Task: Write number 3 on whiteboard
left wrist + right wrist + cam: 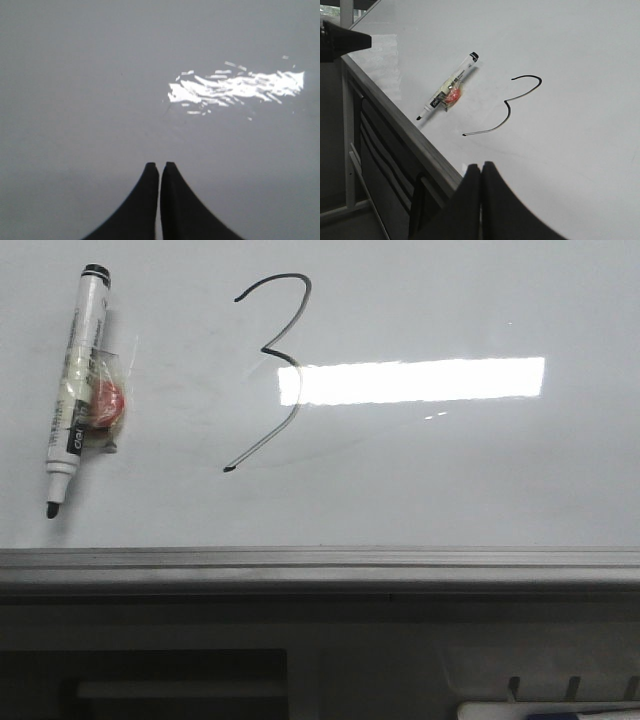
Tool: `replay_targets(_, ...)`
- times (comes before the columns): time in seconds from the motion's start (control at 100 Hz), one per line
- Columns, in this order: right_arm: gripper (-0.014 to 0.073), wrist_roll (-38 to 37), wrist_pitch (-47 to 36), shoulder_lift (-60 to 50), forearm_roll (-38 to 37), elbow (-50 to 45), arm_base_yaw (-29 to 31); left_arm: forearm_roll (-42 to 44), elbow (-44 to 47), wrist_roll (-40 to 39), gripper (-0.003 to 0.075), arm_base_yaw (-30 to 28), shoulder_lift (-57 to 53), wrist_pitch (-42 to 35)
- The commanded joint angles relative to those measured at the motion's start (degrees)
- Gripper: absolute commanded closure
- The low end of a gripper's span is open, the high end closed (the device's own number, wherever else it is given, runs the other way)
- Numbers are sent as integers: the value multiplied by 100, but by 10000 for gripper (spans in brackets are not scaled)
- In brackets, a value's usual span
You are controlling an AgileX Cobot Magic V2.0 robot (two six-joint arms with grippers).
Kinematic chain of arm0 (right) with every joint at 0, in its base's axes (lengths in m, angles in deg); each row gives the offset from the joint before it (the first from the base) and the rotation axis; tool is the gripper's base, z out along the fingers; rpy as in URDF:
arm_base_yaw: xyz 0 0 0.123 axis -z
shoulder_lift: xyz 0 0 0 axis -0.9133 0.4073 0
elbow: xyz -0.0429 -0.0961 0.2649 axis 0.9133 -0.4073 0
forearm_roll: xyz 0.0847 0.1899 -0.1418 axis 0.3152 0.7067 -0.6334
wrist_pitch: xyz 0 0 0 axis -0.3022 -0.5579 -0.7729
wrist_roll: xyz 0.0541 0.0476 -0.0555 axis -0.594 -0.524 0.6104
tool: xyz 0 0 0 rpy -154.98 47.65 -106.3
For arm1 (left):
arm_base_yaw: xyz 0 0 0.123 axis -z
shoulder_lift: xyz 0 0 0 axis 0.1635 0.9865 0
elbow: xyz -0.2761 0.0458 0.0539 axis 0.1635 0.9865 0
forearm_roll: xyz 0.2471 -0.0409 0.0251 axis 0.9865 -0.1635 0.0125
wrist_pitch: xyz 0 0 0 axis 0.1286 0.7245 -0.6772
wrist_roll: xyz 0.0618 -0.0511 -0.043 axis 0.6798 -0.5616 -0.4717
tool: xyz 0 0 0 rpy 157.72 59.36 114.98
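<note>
A: Front view?
B: Whiteboard (pixel 450 470) lying flat, grey rail along near edge. Number 3 (pixel 268 370) drawn in thin black line, tall, slanted, long lower tail running down-left. Glare bar touching its right side. Marker (pixel 75 390) left of the digit, uncapped, tip toward the rail, long axis near parallel to the 3's slant. Red lump taped to barrel. No arm in shot.

A: Left wrist?
B: Left gripper (pixel 159 166) closed, fingertips nearly meeting, nothing between. Only bare board and glare ahead. No digit, no marker in sight.

A: Right wrist?
B: Right gripper (pixel 481 166) also pinched closed, empty, hovering near the board's rail edge. Number 3 (pixel 510 107) straight ahead of the tips, well apart. Marker (pixel 447 93) beyond and to one side of the digit, lying at an angle to the rail edge, tip toward the rail.

A: Task status?
B: Looks done: digit complete, marker down, both claws empty.

A: If marker needed again?
B: Can't tell which arm is nearer; only right wrist sees it. Would need jaws opened and turned across the barrel's long axis, gripping clear of the taped lump.
</note>
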Motion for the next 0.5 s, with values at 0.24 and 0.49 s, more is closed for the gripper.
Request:
replay_targets(0.24,655,59,-459,34,-9,142,27,-266,62,-141,741,-17,-145,1274)
replay_targets(0.49,655,59,-459,34,-9,142,27,-255,62,-141,741,-17,-155,1274)
